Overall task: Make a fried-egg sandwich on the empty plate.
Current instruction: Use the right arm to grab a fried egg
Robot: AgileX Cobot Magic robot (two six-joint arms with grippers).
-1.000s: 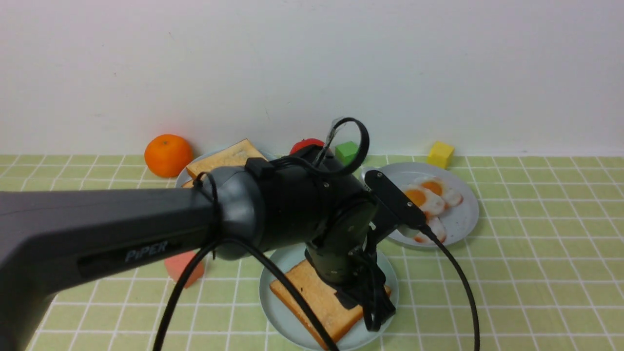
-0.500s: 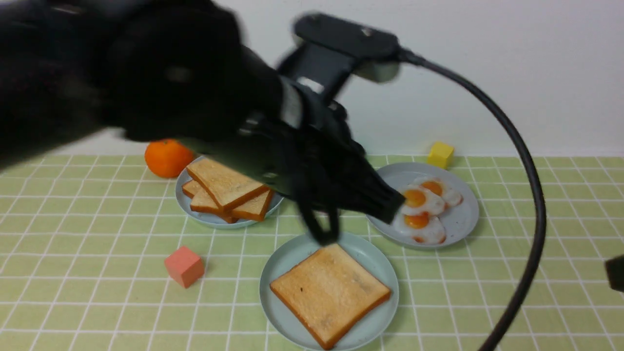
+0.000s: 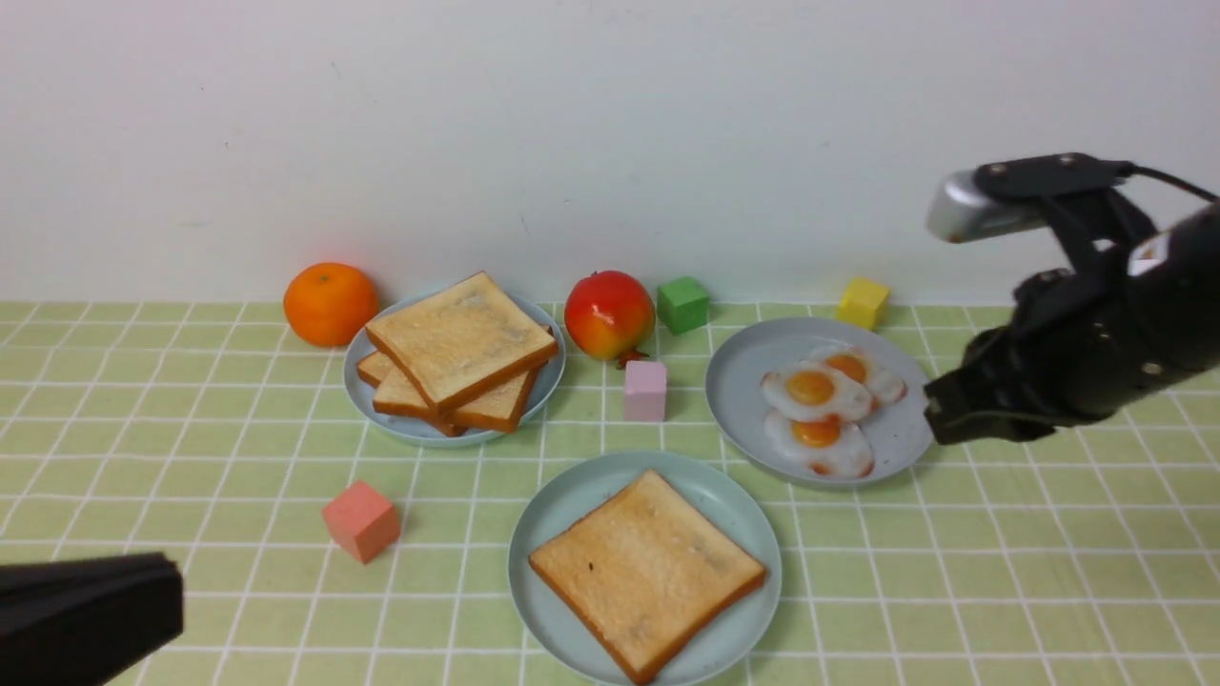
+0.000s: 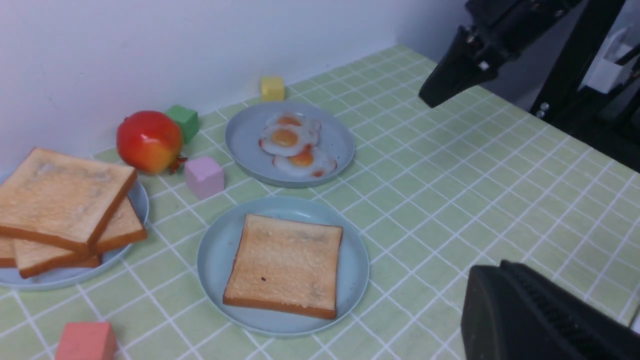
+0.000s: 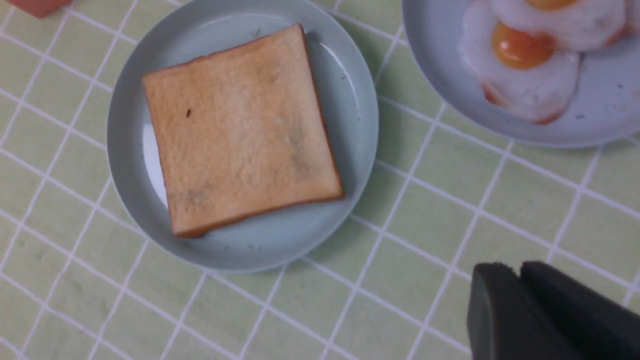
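One toast slice (image 3: 646, 570) lies flat on the pale aqua plate (image 3: 553, 524) at the front centre. Three fried eggs (image 3: 815, 391) lie on a greyer plate (image 3: 743, 381) behind it to the right. A stack of toast (image 3: 457, 348) fills a blue plate (image 3: 410, 429) at the back left. My right gripper (image 3: 939, 419) hangs shut and empty just right of the egg plate, above the cloth (image 5: 520, 266). My left gripper (image 4: 499, 263) is shut and empty, pulled back to the front left corner of the table.
Along the wall sit an orange (image 3: 329, 303), a red fruit (image 3: 608, 314), a green cube (image 3: 683, 303) and a yellow cube (image 3: 862, 302). A pink cube (image 3: 645, 391) stands between the plates. A salmon cube (image 3: 360, 520) lies left of the front plate.
My left arm lifted off the toast on the front plate and withdrew to the front left, its gripper shutting. The right arm came in from the right towards the egg plate.
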